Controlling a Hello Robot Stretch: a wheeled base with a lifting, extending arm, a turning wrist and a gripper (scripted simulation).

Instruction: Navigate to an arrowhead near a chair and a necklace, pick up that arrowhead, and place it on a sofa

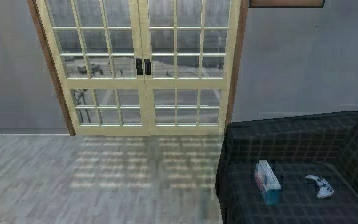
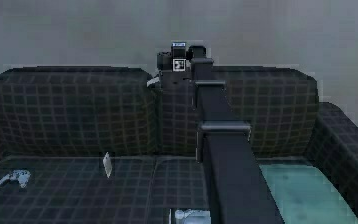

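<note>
**Sofa** (image 2: 77, 110): dark and grid-patterned, it runs the full width of the arm side view. This is the placement target, and it is within reach.

**Arm** (image 2: 232, 160): it reaches out across the seat and ends level with the top of the backrest. Risk: a release from that height lets a small hard piece bounce or slide into the seam between the back cushions.

**Teal cushion** (image 2: 302, 190): it lies on the seat just beside the arm. Risk: the arm brushes it on descent or withdrawal.

**Game controller** (image 2: 12, 178) and **white slip** (image 2: 107, 165): both lie on the seat, well apart from the arm. Risk is low.

**Claw** (image 2: 159, 82): it sits against the backrest. I cannot tell its spread, nor whether it holds anything.

**Arrowhead**: not positively identified. A pale fleck (image 2: 150, 85) at the claw's far end may be it. Risk: if it is not in hand, the placement achieves nothing.
</note>
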